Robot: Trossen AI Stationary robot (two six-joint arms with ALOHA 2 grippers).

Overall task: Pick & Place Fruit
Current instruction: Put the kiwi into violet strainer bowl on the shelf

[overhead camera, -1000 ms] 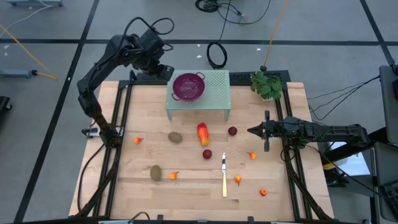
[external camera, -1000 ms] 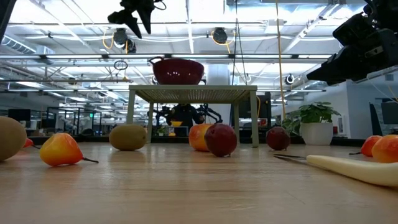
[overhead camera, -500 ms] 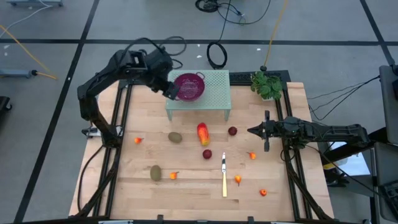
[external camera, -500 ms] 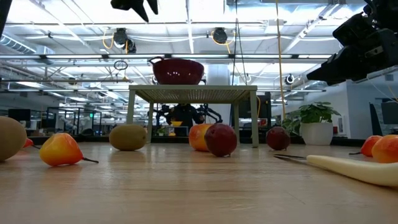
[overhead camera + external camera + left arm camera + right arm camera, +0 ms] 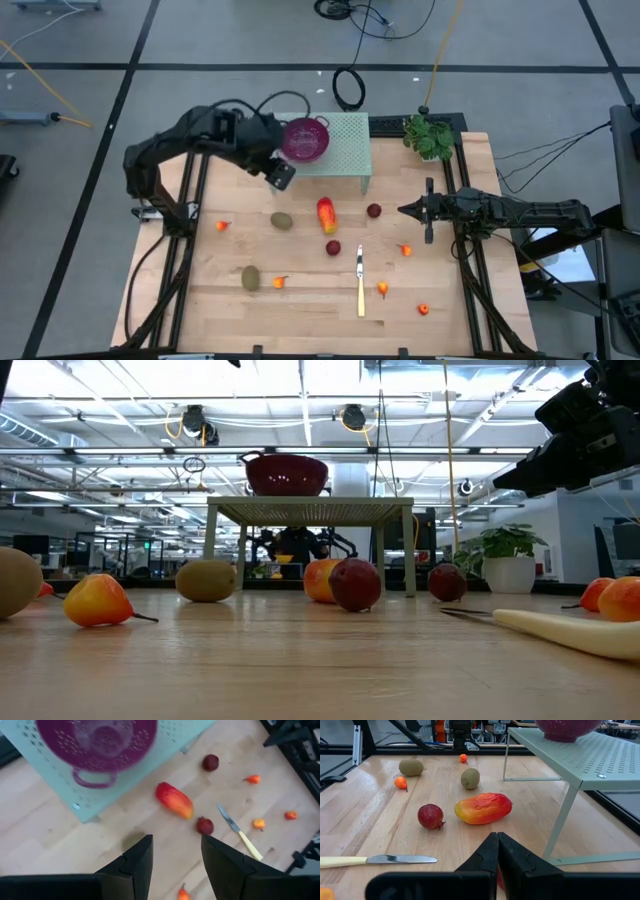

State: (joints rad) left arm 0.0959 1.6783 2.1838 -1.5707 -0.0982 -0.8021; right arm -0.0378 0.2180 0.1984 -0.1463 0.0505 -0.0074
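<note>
Descent comes next, by my judgement: the left pincer (image 5: 281, 177), fingers parted and empty, hangs high by the green rack's front left corner, heading for the brown-green fruit (image 5: 282, 220) farther from the rack (image 5: 350, 150). It should straddle the oval squarely before closing. The right pincer (image 5: 403, 210) waits closed at the right. No writing can be read.

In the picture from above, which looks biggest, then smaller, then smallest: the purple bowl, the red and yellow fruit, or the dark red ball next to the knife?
1. purple bowl, though it sits higher, nearer the camera
2. red and yellow fruit
3. dark red ball near the knife
</note>
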